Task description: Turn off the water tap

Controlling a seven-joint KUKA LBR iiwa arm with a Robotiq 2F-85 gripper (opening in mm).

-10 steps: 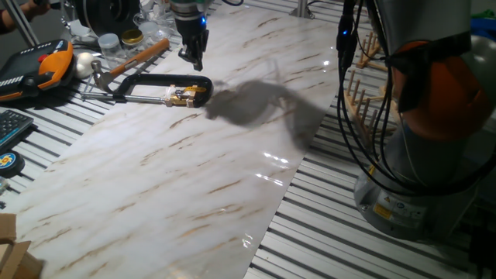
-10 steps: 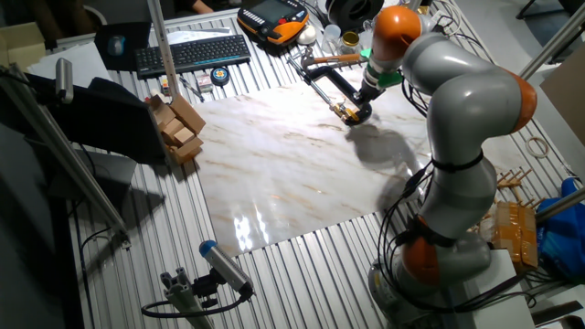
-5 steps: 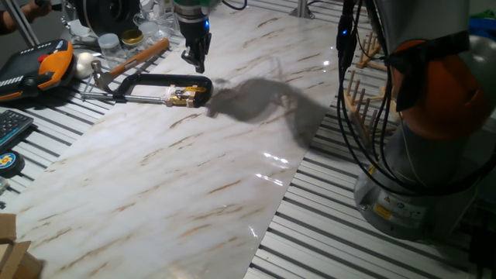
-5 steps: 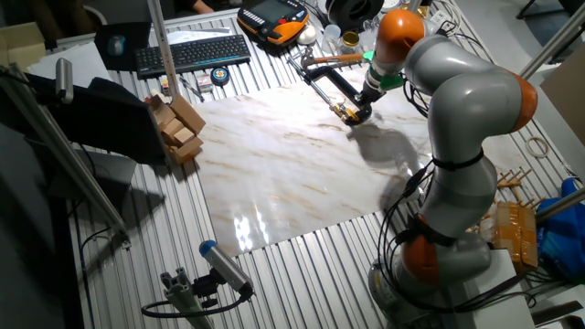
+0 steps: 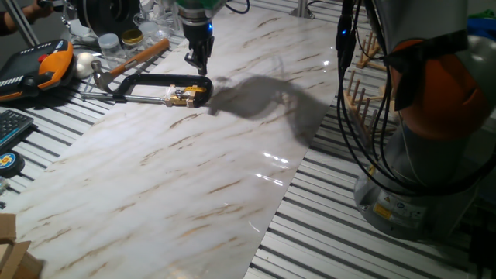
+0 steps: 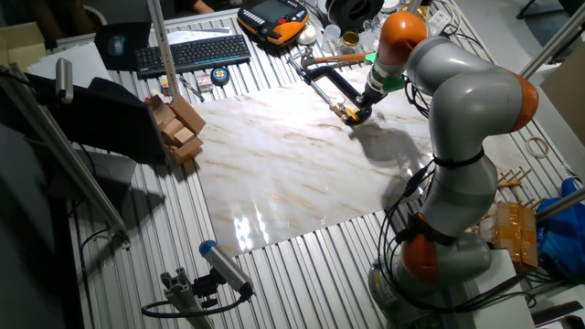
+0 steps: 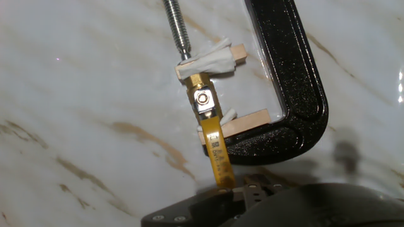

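Note:
The water tap (image 7: 203, 98) is a small brass valve with a yellow lever (image 7: 214, 151). It is held between two small wooden blocks in the jaw of a black C-clamp (image 7: 297, 82) that lies on the marble sheet. The tap (image 5: 184, 94) and clamp (image 5: 155, 80) are at the sheet's far left; they also show in the other fixed view, tap (image 6: 346, 112) and clamp (image 6: 324, 82). My gripper (image 5: 200, 67) hangs just above the clamp's curved end, fingers close together and empty; it also shows from the other side (image 6: 366, 100). In the hand view the lever's tip reaches the hand's dark body (image 7: 284, 205).
A wooden-handled hammer (image 5: 139, 56) lies just behind the clamp. An orange teach pendant (image 5: 46, 66), jars (image 5: 116, 40) and a keyboard (image 6: 192, 52) crowd the far edge. Wooden blocks (image 6: 178, 128) sit off the sheet. A wooden peg rack (image 5: 364, 85) stands near the robot base.
My gripper has shifted slightly right and lower, closer to the clamp's curved end. The clamp and tap have not moved.

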